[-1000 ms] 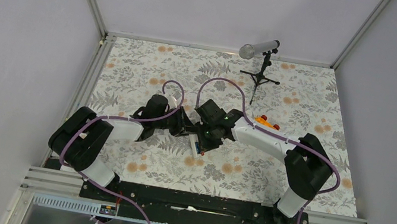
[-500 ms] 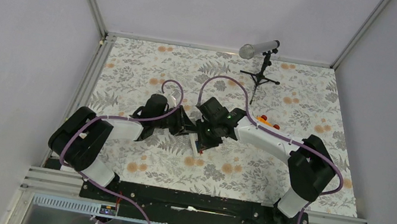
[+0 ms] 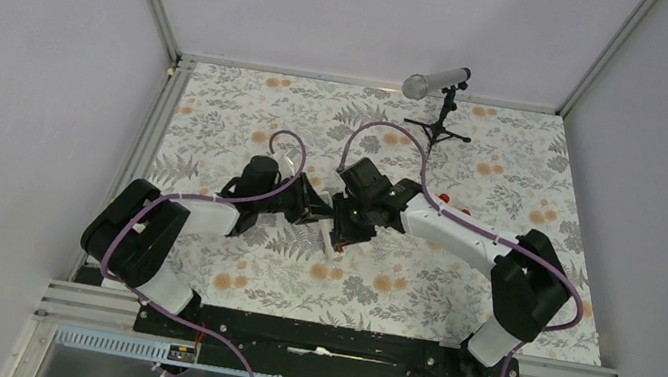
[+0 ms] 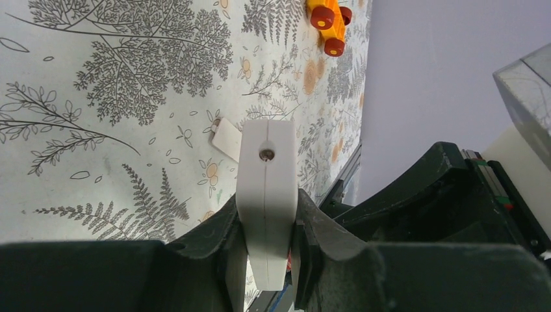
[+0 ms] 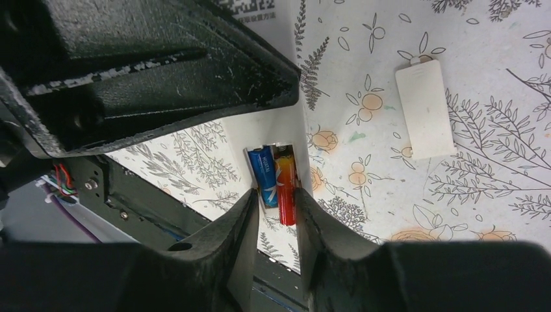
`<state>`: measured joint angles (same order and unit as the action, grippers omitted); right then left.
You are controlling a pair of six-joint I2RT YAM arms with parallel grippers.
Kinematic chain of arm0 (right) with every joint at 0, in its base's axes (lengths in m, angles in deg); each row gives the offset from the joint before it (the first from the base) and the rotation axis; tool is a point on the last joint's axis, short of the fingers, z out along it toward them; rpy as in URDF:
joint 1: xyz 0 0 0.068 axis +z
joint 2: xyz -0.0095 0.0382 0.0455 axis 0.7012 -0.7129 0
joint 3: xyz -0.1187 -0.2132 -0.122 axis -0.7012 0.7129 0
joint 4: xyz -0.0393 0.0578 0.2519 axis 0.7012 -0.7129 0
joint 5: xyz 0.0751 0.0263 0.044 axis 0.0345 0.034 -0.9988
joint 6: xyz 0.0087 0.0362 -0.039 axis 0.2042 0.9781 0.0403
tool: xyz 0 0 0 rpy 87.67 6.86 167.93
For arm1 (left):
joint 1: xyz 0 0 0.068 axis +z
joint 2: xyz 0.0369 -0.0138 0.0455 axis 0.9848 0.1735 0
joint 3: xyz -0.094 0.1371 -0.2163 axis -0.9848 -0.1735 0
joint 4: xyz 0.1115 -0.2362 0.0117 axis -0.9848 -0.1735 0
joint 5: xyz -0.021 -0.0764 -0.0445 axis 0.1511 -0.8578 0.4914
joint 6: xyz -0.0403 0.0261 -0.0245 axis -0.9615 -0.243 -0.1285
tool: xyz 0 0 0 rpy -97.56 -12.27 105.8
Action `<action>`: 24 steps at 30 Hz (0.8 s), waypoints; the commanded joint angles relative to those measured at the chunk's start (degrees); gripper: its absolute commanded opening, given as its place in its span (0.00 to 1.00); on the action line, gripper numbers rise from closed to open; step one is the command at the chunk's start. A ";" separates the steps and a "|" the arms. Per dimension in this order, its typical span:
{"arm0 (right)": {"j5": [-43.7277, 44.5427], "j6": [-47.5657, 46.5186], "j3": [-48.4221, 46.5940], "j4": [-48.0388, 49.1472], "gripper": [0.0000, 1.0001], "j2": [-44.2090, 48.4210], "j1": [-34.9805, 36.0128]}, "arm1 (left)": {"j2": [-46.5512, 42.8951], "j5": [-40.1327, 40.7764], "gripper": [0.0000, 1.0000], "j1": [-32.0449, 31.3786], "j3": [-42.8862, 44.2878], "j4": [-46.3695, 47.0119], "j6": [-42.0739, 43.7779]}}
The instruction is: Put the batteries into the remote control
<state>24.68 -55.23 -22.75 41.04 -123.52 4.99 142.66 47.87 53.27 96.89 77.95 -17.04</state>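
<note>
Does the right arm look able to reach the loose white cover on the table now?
Probably yes: the cover lies bare on the table, close beside the right gripper, with nothing between them. That gripper is busy at the batteries, though.

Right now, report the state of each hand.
Left hand: closed on the remote control.
Right hand: straddling the end of the red battery in the remote control; whether it grips cannot be told.

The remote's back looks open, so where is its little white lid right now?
In the right wrist view the white battery cover lies flat on the floral tabletop, upper right, apart from the remote in the left claw.
</note>
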 commanded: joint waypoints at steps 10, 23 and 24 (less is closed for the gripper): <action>2.76 4.99 -6.61 -0.71 0.58 9.34 -3.83 | -3.13 -4.59 0.00 2.26 -0.18 9.11 -5.52; 11.17 12.21 0.27 4.96 0.81 27.36 -4.81 | -11.53 -6.61 0.00 5.10 2.03 9.68 -16.62; 11.29 13.67 1.41 6.24 0.82 29.17 -4.86 | -12.35 -6.61 0.00 5.20 2.61 9.06 -17.41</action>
<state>31.93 -46.57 -24.66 42.15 -102.79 0.49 134.79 43.23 57.71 96.52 83.37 -29.24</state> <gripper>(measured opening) 0.801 0.251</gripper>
